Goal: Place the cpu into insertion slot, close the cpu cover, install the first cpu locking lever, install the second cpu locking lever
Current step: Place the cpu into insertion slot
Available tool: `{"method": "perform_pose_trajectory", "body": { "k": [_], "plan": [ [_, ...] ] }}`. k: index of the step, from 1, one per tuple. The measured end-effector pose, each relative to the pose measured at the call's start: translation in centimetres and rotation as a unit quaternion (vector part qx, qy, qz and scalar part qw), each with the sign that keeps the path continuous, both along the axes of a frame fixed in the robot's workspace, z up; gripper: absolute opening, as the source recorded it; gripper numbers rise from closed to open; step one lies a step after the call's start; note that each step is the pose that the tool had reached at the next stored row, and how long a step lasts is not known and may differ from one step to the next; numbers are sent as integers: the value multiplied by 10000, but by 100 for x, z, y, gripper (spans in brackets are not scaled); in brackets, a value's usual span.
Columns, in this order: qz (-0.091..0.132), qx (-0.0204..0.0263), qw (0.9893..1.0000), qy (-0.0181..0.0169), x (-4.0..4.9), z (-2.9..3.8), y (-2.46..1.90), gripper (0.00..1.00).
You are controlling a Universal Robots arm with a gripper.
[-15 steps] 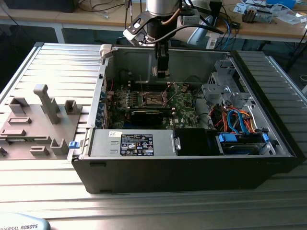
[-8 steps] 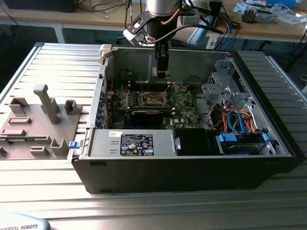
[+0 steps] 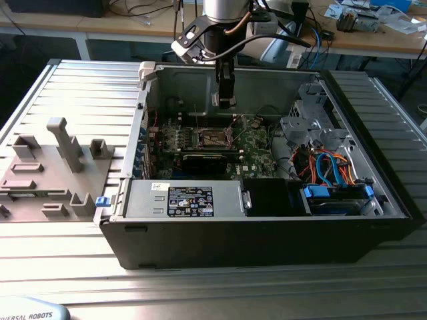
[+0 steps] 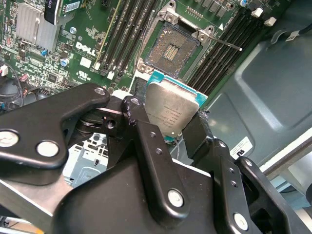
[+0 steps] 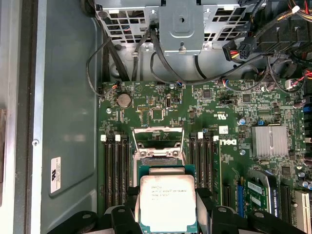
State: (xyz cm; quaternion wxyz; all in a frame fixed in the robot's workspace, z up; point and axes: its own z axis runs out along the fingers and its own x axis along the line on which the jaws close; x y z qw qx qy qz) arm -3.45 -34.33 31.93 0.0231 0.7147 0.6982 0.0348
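You are holding the cpu [image 4: 171, 109] in the gripper [image 4: 167, 122]; its jaws are pinching the plate by two opposite edges. The cpu is hanging above the motherboard [image 5: 185, 102] inside the computer case [image 3: 267, 247]. It is near the insertion slot [image 4: 170, 48] but apart from it, and the slot is lying open and bare.

For a clean seating, you are judged to be best served by the following:
- Be squaring the cpu's edges to the slot's silvery rim.
- Be holding the plate level, so that no corner is meeting the contact field first.
- Be keeping the jaws off the thin locking lever [image 4: 225, 43] that is jutting out beside the slot.

In the first wrist view the cpu is covering the nearer part of the slot. The cpu cover [image 5: 158, 139] appears raised behind it, but its hinge is not discernible. Corner marks and notches are too small to read, and the second lever cannot be told from the surrounding parts.
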Motion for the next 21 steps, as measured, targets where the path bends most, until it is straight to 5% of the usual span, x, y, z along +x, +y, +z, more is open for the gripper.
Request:
{"method": "perform_pose_trajectory", "body": {
  "k": [21],
  "plan": [
    [-54,0,10000,0,0,-2,0,54]
  ]
}}
